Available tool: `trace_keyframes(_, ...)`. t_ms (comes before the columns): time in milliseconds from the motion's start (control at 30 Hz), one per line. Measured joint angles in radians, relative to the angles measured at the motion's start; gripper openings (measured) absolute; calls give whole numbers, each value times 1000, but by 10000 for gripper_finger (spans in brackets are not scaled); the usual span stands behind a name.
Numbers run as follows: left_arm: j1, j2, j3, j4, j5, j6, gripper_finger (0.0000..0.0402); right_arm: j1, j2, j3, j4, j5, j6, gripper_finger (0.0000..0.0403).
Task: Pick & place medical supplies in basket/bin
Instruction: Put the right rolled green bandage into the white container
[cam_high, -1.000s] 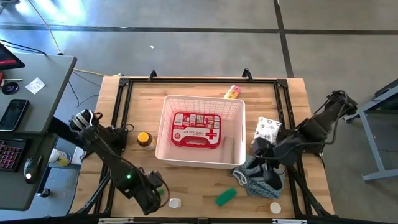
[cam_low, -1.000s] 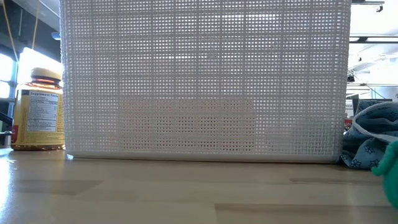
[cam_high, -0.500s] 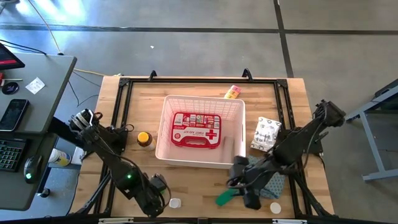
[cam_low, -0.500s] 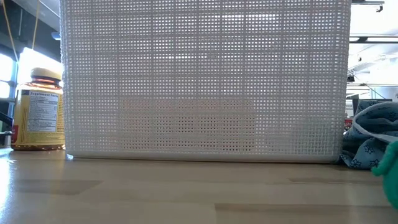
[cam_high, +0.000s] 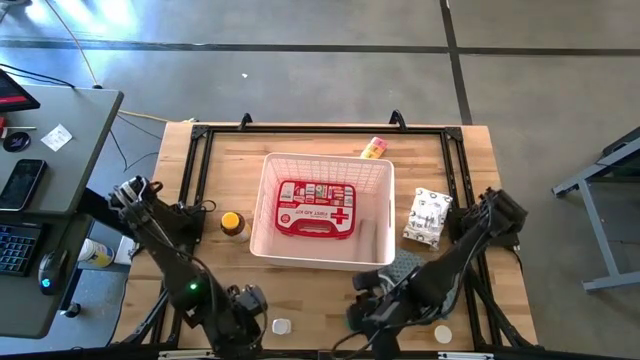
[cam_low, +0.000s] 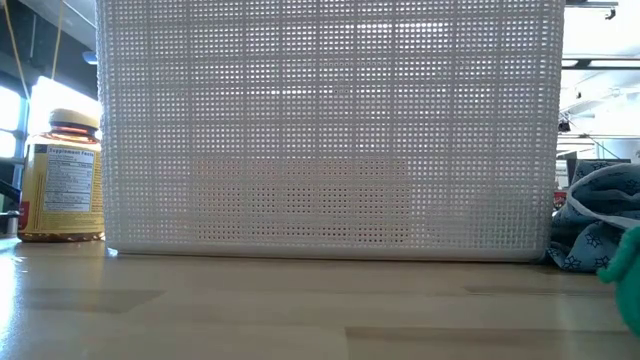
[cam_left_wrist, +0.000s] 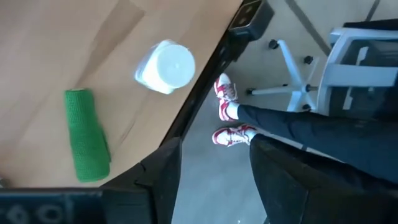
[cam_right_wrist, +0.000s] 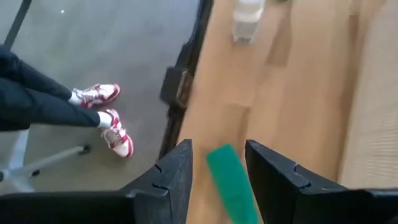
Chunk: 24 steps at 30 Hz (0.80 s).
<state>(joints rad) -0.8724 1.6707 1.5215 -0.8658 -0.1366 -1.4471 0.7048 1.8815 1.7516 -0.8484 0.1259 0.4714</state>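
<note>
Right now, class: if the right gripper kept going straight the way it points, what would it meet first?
The green roll: it lies on the table directly ahead of the right gripper, lined up with the gap between its open jaws. Depth is unclear, but nothing shows in between.

Grey concrete floor (cam_high: 300, 80) with dark seam lines surrounds the wooden bench (cam_high: 320, 290), framed in black rails. A grey desk (cam_high: 60, 150) at one side carries a phone (cam_high: 22, 183), keyboard (cam_high: 15, 250) and mouse (cam_high: 48, 268). Seated person's legs, red-and-white shoes (cam_left_wrist: 227, 118), beside an office chair base (cam_left_wrist: 292, 74).
</note>
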Motion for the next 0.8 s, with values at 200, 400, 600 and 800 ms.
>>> trace_keyframes(200, -15, 0, 10, 12, -60, -6, 216, 29, 24, -135, 20, -47, 60, 140)
trace_keyframes(400, -12, 0, 10, 132, -179, 32, 215, 25, 24, -271, 223, -23, 5, 171)
trace_keyframes(600, -12, 0, 11, 210, -199, 55, 215, 10, 23, -383, 295, 17, -20, 245)
trace_keyframes(800, -14, 0, 11, 214, -171, 55, 215, -5, 22, -461, 360, 50, -55, 267)
